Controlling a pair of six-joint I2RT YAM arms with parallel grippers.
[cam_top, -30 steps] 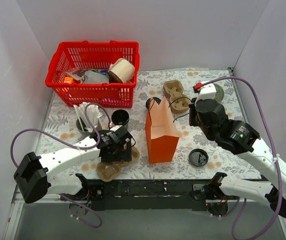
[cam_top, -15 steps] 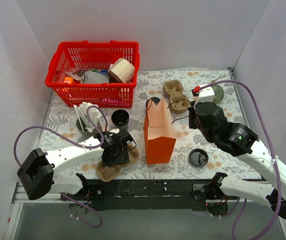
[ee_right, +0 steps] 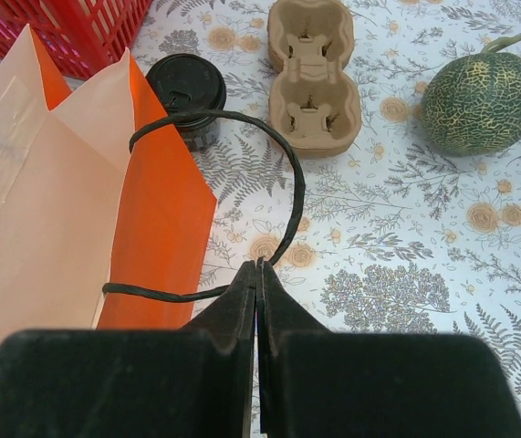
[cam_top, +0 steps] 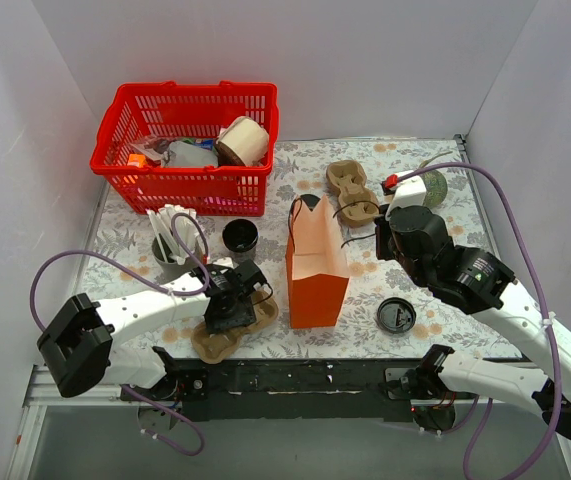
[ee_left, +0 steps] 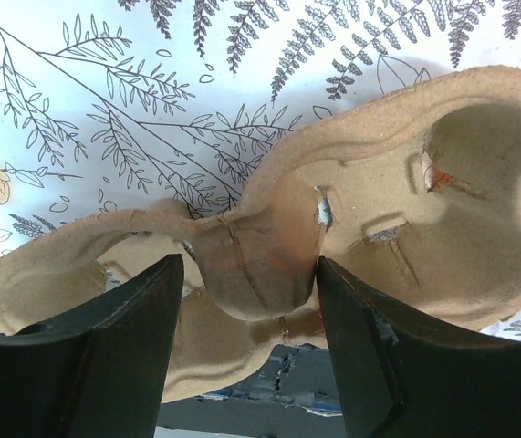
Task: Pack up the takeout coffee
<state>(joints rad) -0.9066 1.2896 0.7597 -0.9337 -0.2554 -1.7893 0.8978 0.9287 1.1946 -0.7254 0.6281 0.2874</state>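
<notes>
Takeout coffee [cam_top: 240, 238] at left gripper's [ee_left: 251, 283] twelve o'clock looked light, crushable; take by sidewall. Left fingers straddled carrier [ee_left: 442, 210], hold unclear; right gripper [ee_right: 257, 265] pinched bag handle [ee_right: 302, 196].

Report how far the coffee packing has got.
Done: orange bag stands upright, right jaws pinching its handle. In hand: left jaws straddle the carrier. Left: takeout coffee sits on the table, unlidded, unpacked.
</notes>
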